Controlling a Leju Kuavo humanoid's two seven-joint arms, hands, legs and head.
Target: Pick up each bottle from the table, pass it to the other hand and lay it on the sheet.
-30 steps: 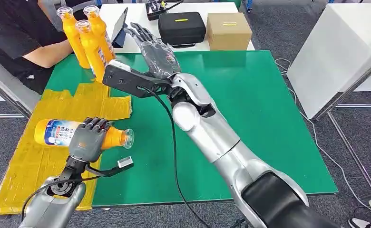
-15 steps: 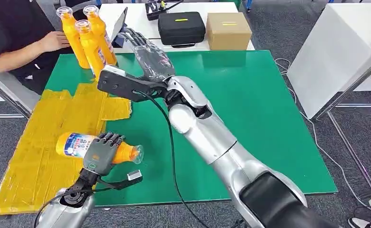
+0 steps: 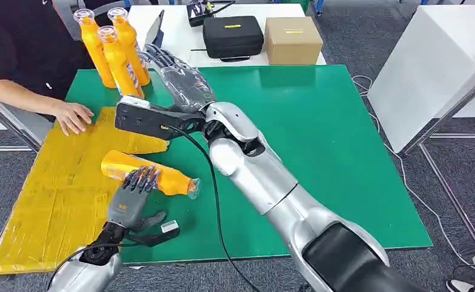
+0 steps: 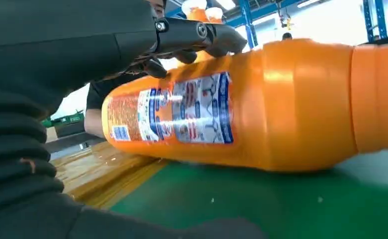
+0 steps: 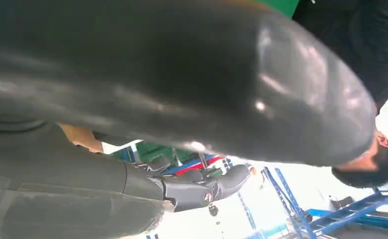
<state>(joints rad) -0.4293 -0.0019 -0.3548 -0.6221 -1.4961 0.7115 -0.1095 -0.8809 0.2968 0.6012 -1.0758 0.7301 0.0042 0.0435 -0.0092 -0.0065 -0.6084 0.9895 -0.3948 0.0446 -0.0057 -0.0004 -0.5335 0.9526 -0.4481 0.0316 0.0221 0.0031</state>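
Now laying step: left robot hand (image 3: 133, 198) releasing orange bottle (image 3: 153, 175) on its side, low over bench (image 3: 344, 152) at yellow sheet (image 3: 52, 188) edge. Right robot hand (image 3: 183, 82) spread, empty, near three upright bottles (image 3: 114, 52). Next, likely: leave bottle at sheet edge.
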